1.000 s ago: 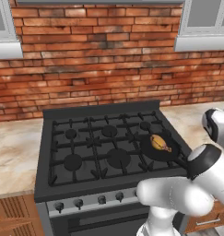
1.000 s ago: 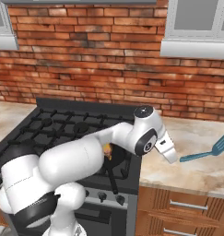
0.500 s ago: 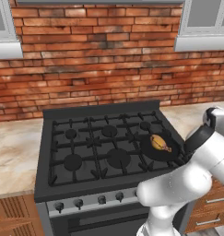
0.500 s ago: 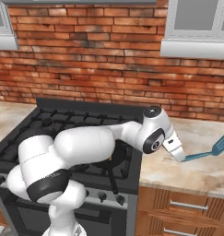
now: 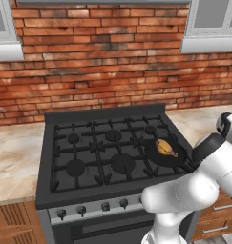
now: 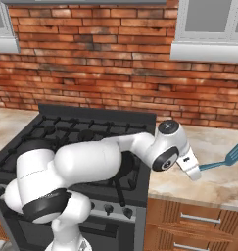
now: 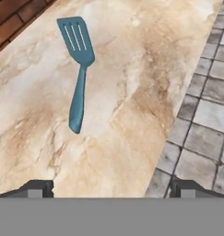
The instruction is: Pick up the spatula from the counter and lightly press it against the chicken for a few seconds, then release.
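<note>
A teal slotted spatula lies flat on the marble counter, blade toward the brick wall. In the right base view the spatula rests right of the stove, and my gripper hovers just left of its handle end. The dark fingertips stand wide apart with nothing between them, so the gripper is open, and the spatula lies ahead of them and to the left. A browned chicken piece sits in a dark pan on the stove's front right burner.
The black gas stove fills the middle, with a brick wall behind it. Grey floor tiles show past the counter edge. Wooden drawers sit below the counter. My arm stretches across the stove's right side.
The arm has swung further right over the counter, bringing the hand closer to the spatula's handle. Spatula and chicken have not moved.
</note>
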